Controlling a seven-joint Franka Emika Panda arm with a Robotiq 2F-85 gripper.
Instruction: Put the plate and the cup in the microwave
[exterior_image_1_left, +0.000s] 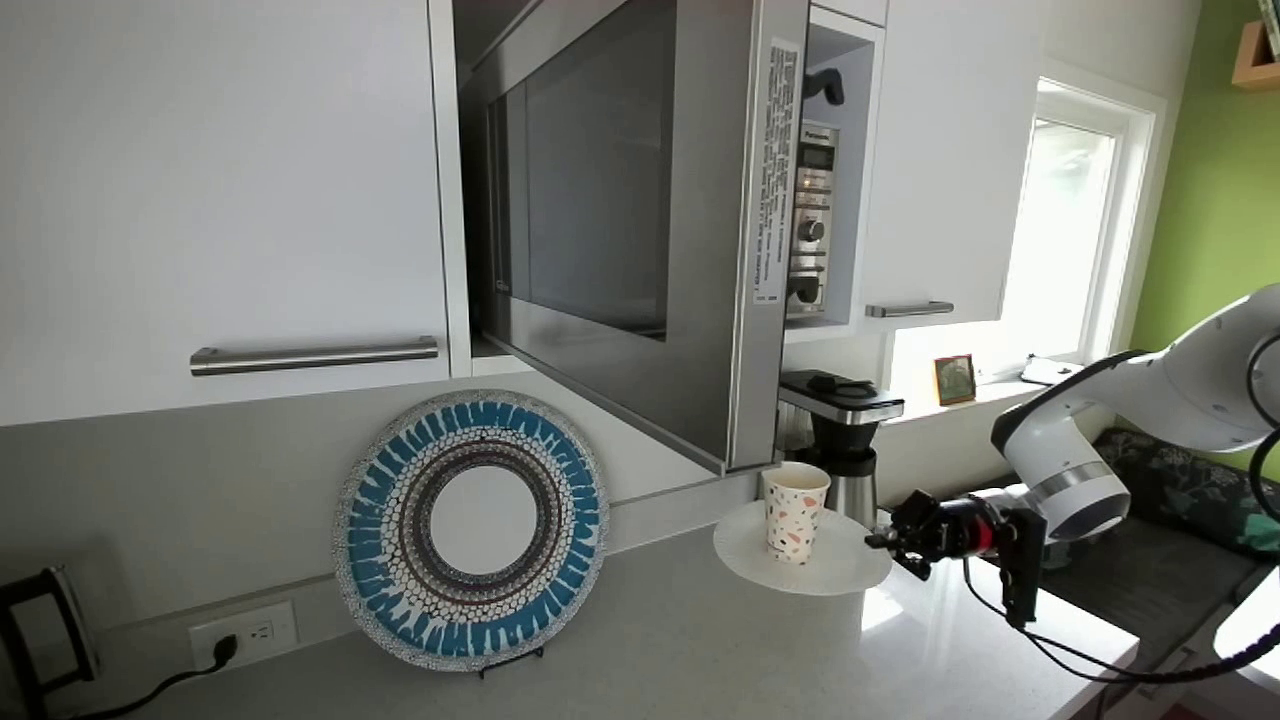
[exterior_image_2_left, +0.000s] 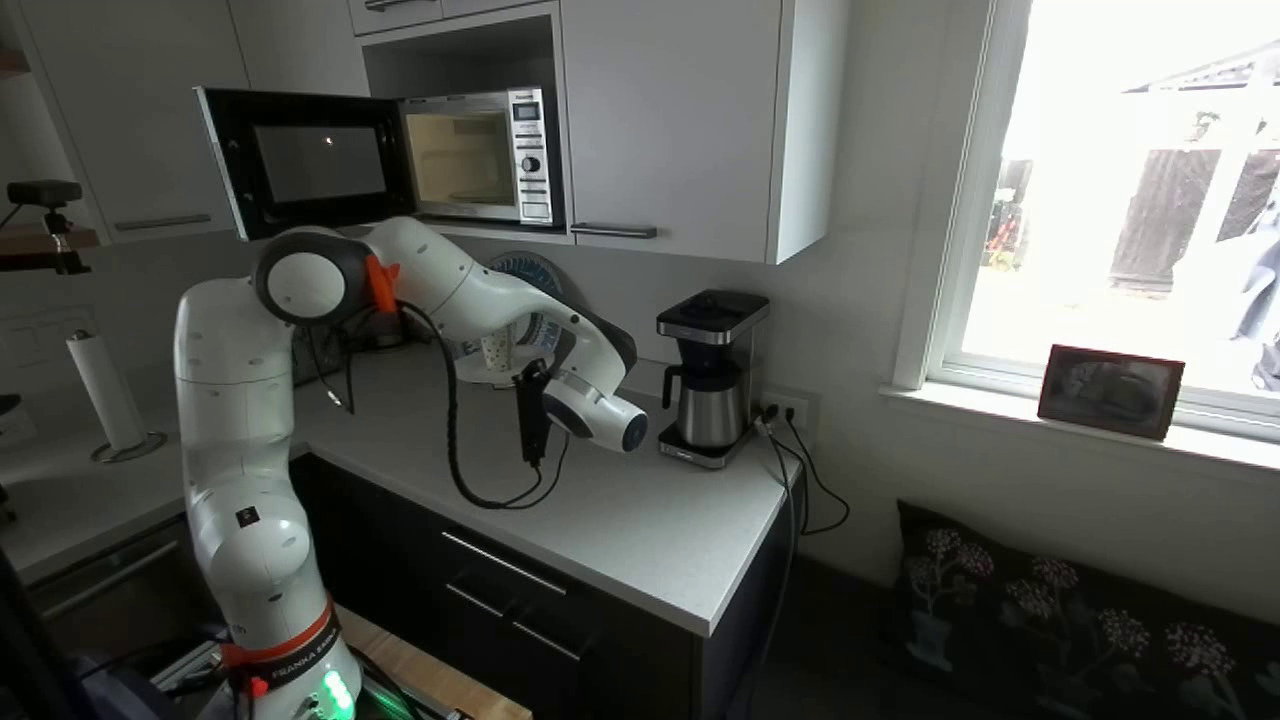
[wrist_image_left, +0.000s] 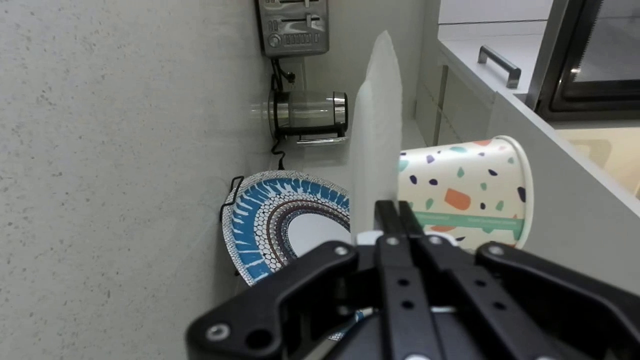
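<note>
Fingers (wrist_image_left: 388, 218) pinch white plate (exterior_image_1_left: 848, 562) under upright cup (exterior_image_1_left: 792, 515)

White jointed robot arm (exterior_image_2_left: 440, 278) rising from base (exterior_image_2_left: 295, 665) outside front edge of pale grey worktop (exterior_image_2_left: 630, 530); elbow bent high, forearm sloping down past that edge. Rounded white wrist (exterior_image_1_left: 1085, 490) apart from worktop. Black two-finger gripper (wrist_image_left: 398, 210) roughly level above it, rolled sideways, one finger over other, tips clamped on thin white round plate (wrist_image_left: 377, 125).

Cup (wrist_image_left: 465, 190), smooth paper — plate (wrist_image_left: 377, 140), matt, probably paper — microwave (exterior_image_1_left: 712, 240), satin metal.
</note>
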